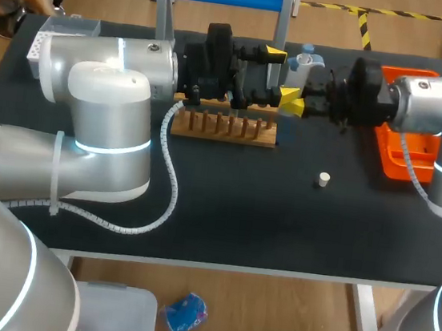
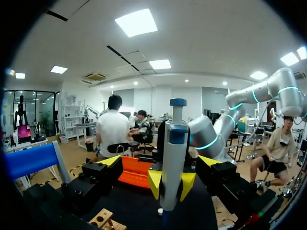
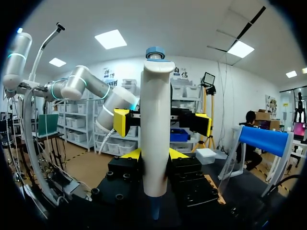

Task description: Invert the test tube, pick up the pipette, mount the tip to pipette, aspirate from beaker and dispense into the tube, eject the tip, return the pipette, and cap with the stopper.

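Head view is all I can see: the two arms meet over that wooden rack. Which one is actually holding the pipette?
Observer: The right gripper. Its wrist view shows both yellow tips pressed against the pipette, one on each side.
Operator: And the other arm?
Observer: The left gripper is open, with its fingers spread wide and clear of the pipette.
Operator: Is the pipette tilted?
Observer: No, both wrist views show it standing upright.

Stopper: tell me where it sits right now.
In the head view the stopper sits alone on the table, right of the rack and just left of the orange tray.
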